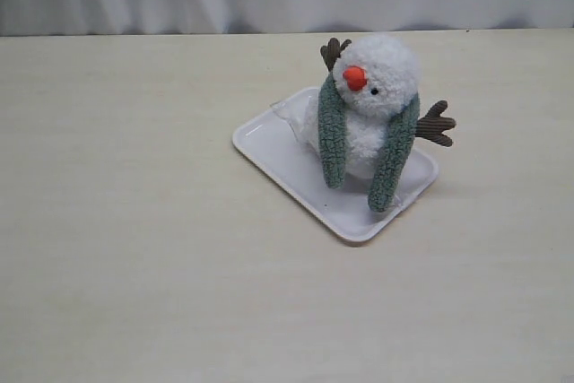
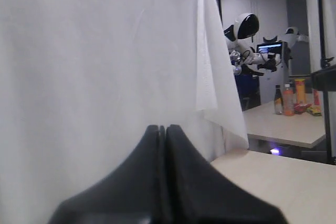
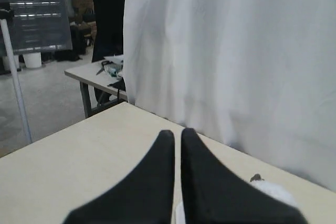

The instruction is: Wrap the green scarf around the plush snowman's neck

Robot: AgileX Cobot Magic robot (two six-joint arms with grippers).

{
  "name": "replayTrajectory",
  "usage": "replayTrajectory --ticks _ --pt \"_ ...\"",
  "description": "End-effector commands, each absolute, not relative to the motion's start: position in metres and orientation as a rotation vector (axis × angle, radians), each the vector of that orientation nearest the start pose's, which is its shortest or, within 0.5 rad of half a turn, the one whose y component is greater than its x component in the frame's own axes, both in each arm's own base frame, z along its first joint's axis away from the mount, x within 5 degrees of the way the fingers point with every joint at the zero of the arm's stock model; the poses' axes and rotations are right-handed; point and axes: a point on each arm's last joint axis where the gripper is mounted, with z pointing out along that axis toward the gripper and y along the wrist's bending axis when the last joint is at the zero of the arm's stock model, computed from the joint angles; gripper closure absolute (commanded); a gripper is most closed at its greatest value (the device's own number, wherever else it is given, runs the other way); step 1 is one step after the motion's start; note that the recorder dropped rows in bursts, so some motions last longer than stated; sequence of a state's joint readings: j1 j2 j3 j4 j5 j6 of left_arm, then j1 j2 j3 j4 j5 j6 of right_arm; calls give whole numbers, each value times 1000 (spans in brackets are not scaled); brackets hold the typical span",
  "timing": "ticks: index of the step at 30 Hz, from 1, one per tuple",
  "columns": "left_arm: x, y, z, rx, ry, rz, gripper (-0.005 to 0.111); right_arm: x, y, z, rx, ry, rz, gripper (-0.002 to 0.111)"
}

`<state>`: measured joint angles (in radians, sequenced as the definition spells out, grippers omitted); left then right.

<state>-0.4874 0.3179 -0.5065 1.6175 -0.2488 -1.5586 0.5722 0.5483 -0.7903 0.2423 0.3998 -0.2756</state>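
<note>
**Scarf draped on the snowman, both pincers pressed together**

The plush snowman (image 1: 381, 78) is sitting upright on a white tray (image 1: 269, 145) on the pale table (image 1: 134, 248). The green scarf (image 1: 395, 163) is lying behind its neck, its two ends hanging down the front, apart and uncrossed, reaching the tray. The left gripper (image 2: 163, 129) is holding its jaws together, empty, facing a white curtain (image 2: 94, 51). The right gripper (image 3: 177, 135) is likewise closed on nothing above the table.

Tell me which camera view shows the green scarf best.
The exterior view: the green scarf drapes behind the plush snowman, both ends down its front. Neither wrist view shows any scarf; both mostly face white curtain.
</note>
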Motion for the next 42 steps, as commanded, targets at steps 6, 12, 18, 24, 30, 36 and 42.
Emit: replayTrajectory --ticks 6,12,18,24,30,36,42 --pt "43 -52 359 583 1201 -560 107 47 42 405 -558 1463 502 104" --pt "43 -52 359 583 1201 -560 107 35 34 408 -543 1412 506 104" --pt "43 -52 359 583 1201 -560 107 28 30 409 -536 1385 509 104" --pt "43 -51 360 575 1203 -568 107 28 30 409 -535 1383 509 104" --pt "48 -43 366 294 1212 -752 107 28 30 409 -535 1383 509 104" --pt "57 -33 357 161 1254 -675 107 28 30 409 -537 1386 509 104" --pt "50 -26 348 235 1303 -509 107 28 30 409 -537 1386 509 104"
